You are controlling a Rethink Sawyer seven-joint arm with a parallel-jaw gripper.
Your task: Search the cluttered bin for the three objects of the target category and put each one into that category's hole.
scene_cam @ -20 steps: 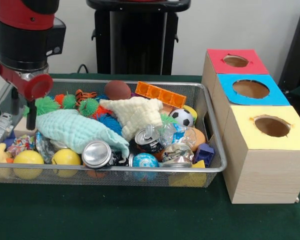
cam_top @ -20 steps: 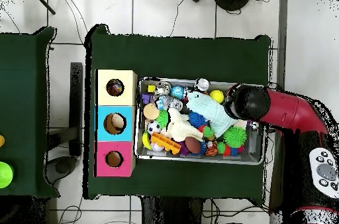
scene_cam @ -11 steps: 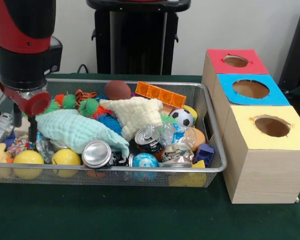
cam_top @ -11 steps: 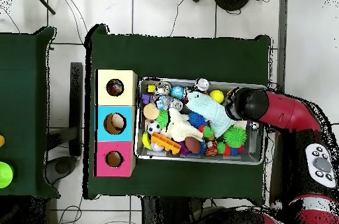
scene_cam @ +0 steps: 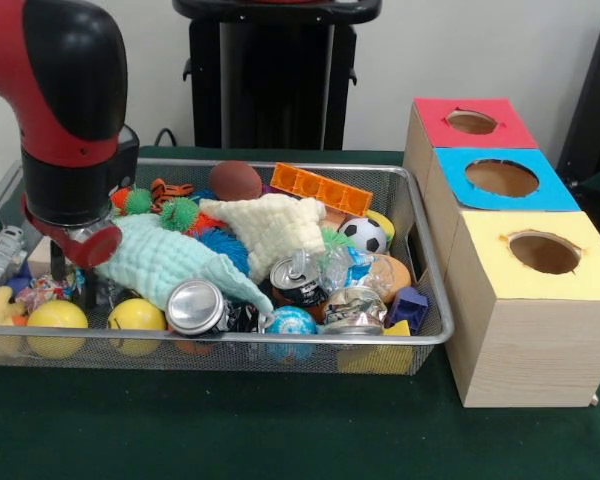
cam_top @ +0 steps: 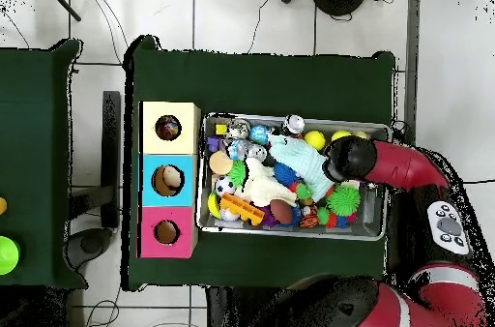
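Observation:
My gripper [scene_cam: 72, 290] reaches down into the left end of the wire bin [scene_cam: 280, 340]. It sits at the left edge of a mint cloth [scene_cam: 170, 262], and its fingers look open with nothing held. Two yellow balls [scene_cam: 56, 318] [scene_cam: 137, 316] lie just in front of it. A silver can [scene_cam: 194, 306] rests below the mint cloth, and two more cans [scene_cam: 298, 278] [scene_cam: 352, 310] lie mid-bin. From above, the red arm covers the gripper [cam_top: 334, 163] beside the mint cloth [cam_top: 302, 163]. The red box [scene_cam: 470, 140], blue box [scene_cam: 540, 195] and yellow box [scene_cam: 520, 320], each with a hole, stand right of the bin.
The bin also holds a cream cloth [scene_cam: 270, 228], green spiky balls [scene_cam: 178, 213], a brown ball [scene_cam: 235, 180], an orange block [scene_cam: 320, 187], a soccer ball [scene_cam: 363, 235] and a blue globe ball [scene_cam: 290, 322]. A bottle [scene_cam: 0, 252] lies at its left wall.
The arm has moved lower into the bin and toward the mint cloth. The cloth's left end has shifted right, and the arm now hides a green spiky ball.

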